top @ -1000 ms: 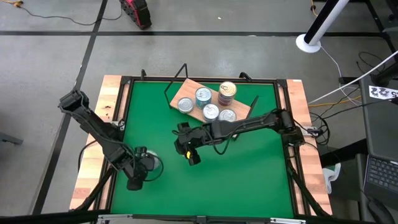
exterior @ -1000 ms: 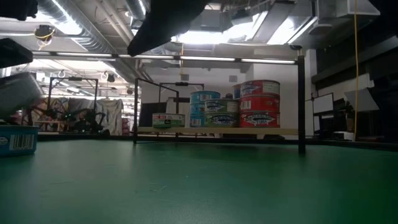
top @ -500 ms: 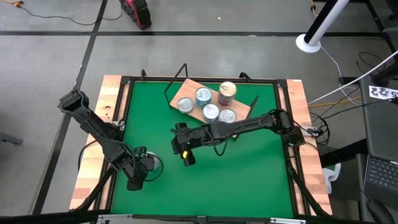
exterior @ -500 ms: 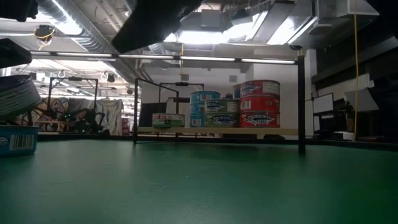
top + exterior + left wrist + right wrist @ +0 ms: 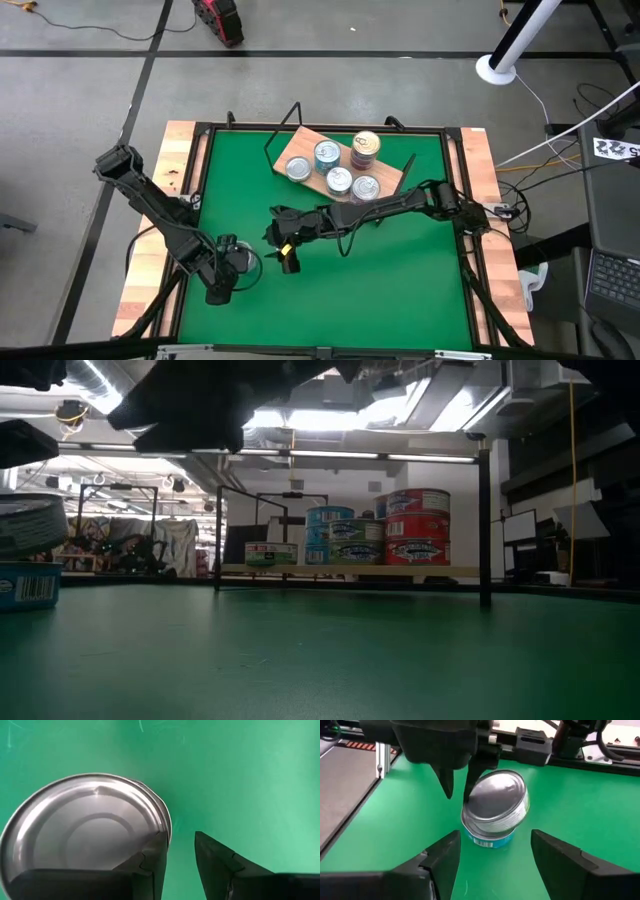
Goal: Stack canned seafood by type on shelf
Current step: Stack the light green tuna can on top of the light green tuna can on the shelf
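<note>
We see the left gripper [image 5: 457, 790] pinching the rim of a tilted silver tin [image 5: 497, 802] atop a blue-labelled tin [image 5: 487, 839] near the mat's left side, while the right gripper [image 5: 495, 857], fingers spread and empty, faces them, with the other tins stacked on the shelf [image 5: 300, 148].

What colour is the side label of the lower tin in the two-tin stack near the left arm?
Blue, with a white barcode patch, on the lower flat round tin; the right wrist view shows it best.

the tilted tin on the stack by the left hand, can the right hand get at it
Probably yes: the right hand faces the tilted tin with open fingers and bare green mat between, though the left hand grips its rim.
</note>
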